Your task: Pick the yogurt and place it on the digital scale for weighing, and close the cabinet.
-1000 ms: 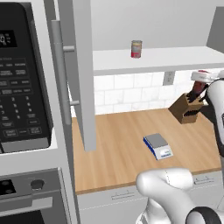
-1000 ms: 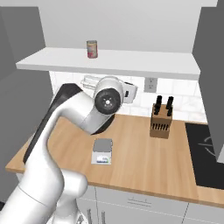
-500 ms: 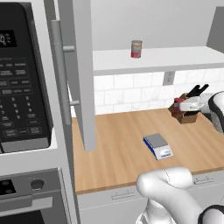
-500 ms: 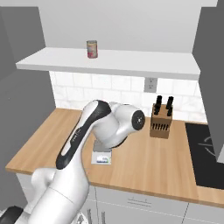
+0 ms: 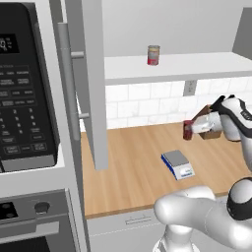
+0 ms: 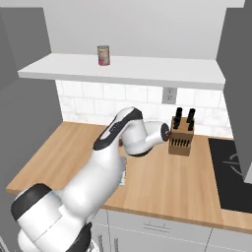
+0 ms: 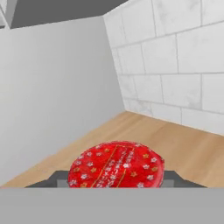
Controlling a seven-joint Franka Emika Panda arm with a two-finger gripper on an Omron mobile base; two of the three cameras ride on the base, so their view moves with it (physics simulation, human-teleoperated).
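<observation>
My gripper [image 5: 190, 130] is shut on the yogurt [image 5: 187, 131], a small dark-red cup held in the air above the counter, just left of the knife block. In the hand view the yogurt [image 7: 116, 165] shows its red patterned top between the two dark fingertips [image 7: 56, 180]. The digital scale [image 5: 177, 164] lies on the wooden counter below and a little left of the cup; in the right base view my arm hides most of the scale. The cabinet door [image 5: 91, 74] stands open, edge on, with its silver bar handle [image 5: 66, 83] toward me.
A red-labelled can [image 5: 153, 55] stands on the white shelf [image 6: 123, 74]. The knife block [image 6: 181, 138] sits against the tiled wall. A black microwave [image 5: 24, 98] is at the left, and a dark cooktop [image 6: 231, 167] at the counter's right end.
The arm has swung left and downward with the yogurt, from up beside the knife block to lower over the counter nearer the scale. The cabinet door has not moved.
</observation>
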